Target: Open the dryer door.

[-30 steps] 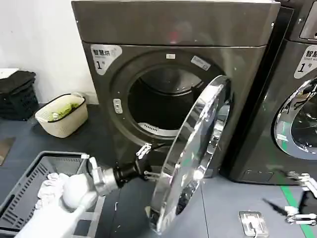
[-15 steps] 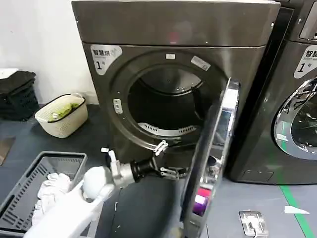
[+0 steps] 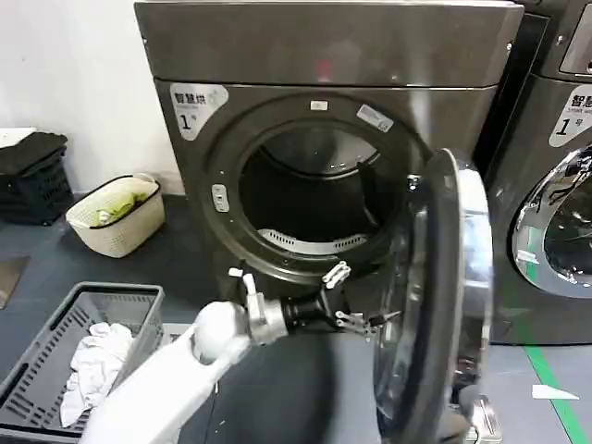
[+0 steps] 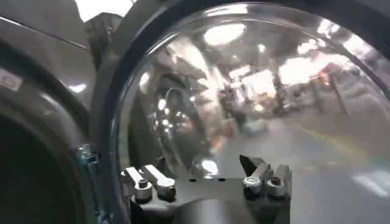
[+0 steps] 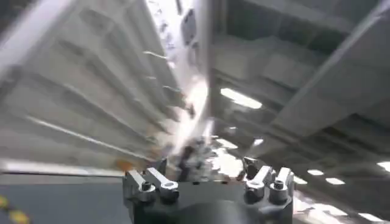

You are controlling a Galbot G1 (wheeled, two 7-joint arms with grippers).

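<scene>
I am standing in front of a dark grey dryer and looking down at its front. The dryer door, a large round door with a shiny chrome rim and dark glass, is standing swung wide open on the right side of the machine, hinged there and turned almost edge-on to my head camera. The round drum opening is lying fully exposed to the left of the door.

My left arm is reaching forward from the lower left, and my left gripper is hovering low in front of the opening, just beside the inner face of the door. Its fingers are spread apart and are holding nothing. In my left wrist camera the same gripper is pointing straight at the curved glass of the door, close to it, with the two finger bases set wide.

In my right wrist camera, my right gripper is pointing up toward a ceiling with strip lights, its fingers also spread apart and empty.

On the floor to the left, a grey laundry basket is holding white cloth, and a cream basket is sitting by the wall. A second machine is standing at the right.
</scene>
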